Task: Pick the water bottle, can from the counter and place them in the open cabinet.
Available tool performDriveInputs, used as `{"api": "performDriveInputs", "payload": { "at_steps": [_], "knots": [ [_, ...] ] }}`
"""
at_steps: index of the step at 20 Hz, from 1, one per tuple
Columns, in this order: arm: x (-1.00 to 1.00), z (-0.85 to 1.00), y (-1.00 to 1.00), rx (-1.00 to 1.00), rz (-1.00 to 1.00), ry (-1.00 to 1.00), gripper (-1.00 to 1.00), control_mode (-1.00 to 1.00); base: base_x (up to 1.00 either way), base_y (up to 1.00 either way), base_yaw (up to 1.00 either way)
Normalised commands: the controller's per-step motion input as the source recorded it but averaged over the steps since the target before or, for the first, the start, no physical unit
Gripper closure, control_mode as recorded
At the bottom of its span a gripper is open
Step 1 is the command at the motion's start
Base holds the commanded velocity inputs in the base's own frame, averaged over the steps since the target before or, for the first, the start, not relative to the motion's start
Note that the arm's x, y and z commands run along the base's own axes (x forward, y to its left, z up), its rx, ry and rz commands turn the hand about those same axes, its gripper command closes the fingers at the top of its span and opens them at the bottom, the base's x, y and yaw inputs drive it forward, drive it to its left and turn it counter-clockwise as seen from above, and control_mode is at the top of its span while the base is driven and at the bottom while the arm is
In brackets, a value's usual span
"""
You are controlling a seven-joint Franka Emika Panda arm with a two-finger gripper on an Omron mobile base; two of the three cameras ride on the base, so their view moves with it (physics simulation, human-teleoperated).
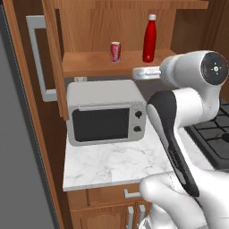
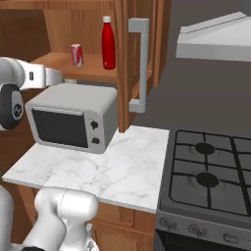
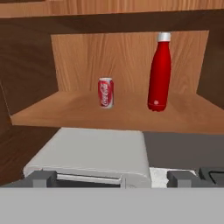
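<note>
The water bottle (image 3: pixel 159 74), red with a white cap, stands upright on the shelf of the open cabinet (image 3: pixel 87 113). To its left stands the small red can (image 3: pixel 105 92), also upright and a short gap away. Both show on the shelf from the base cameras: bottle (image 1: pixel 150 39) (image 2: pixel 108 44), can (image 1: pixel 116 52) (image 2: pixel 76 54). My gripper (image 3: pixel 111 179) is open and holds nothing. It hangs in front of the shelf edge, above the microwave, apart from both objects; the hand (image 1: pixel 135 72) (image 2: pixel 62 78) points toward the cabinet.
A grey microwave (image 1: pixel 105 112) sits on the marble counter (image 1: pixel 112 165) directly below the shelf. The cabinet doors, with long grey bar handles (image 1: pixel 38 58) (image 2: pixel 139 63), stand open on either side. A black gas stove (image 2: pixel 211 176) lies to the right under a grey hood (image 2: pixel 215 39).
</note>
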Motion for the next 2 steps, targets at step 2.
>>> {"api": "performDriveInputs", "payload": {
  "at_steps": [2],
  "knots": [
    [-1.00, 0.08, -0.13, 0.00, 0.02, 0.00, -1.00, -1.00, 0.00, 0.00, 0.00]
  ]
}}
